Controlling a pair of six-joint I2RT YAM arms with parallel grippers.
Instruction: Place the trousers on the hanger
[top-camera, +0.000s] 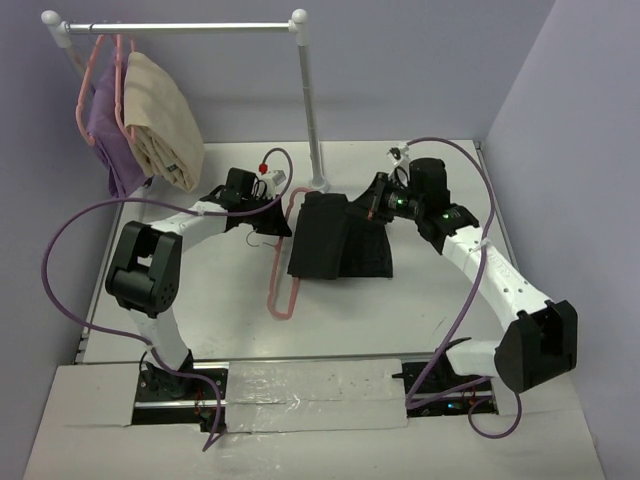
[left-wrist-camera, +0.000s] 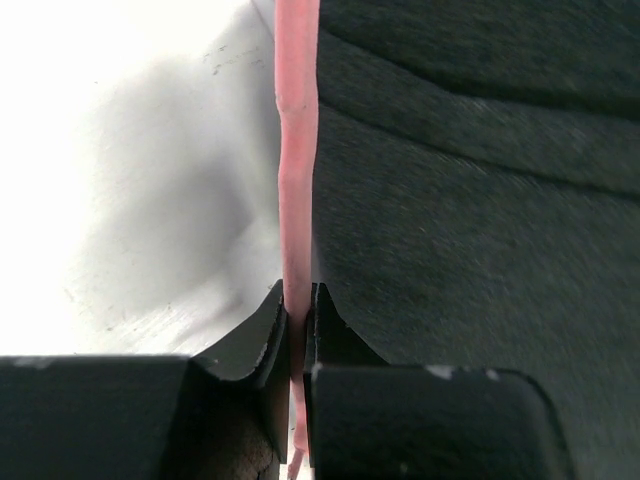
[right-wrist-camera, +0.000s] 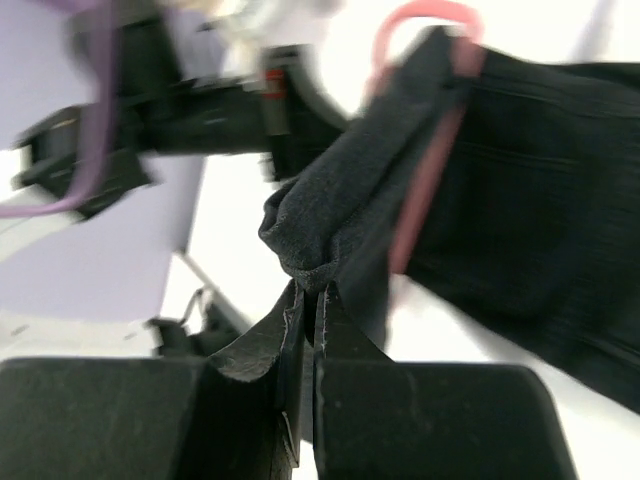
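From above only: the full layout on the white table (top-camera: 200, 300). Black trousers (top-camera: 340, 240) heaped in a loose fold just in front of the rack pole (top-camera: 310, 110), close to its foot. Pink hanger (top-camera: 278, 285) along the cloth's left edge, running from beside the pole's foot toward the arm bases, with a curved end nearest them.

Both grips masked from above by the black wrist bodies and clear only up close. In the left wrist view: left gripper (left-wrist-camera: 298, 315) pinched tight on the hanger's thin wire, dark cloth touching that wire on one side, bare table on the other. In the right wrist view, blurred: right gripper (right-wrist-camera: 310, 300) squeezed together on a bunched tip of trouser cloth, the fabric rising in a peak to the fingertips, pink wire crossing the cloth behind.

High on the rail (top-camera: 180, 27) left of the pole: beige garment (top-camera: 160, 120) and purple garment (top-camera: 110, 145) on other pink hangers, well apart from the trousers. Purple cables (top-camera: 60, 240) looping over both arms.

Left arm: elbow folded well left of the pole, forearm stretched toward its foot, wrist low. Right arm: reaching in from right of the pole, wrist bent over the cloth's far right corner.
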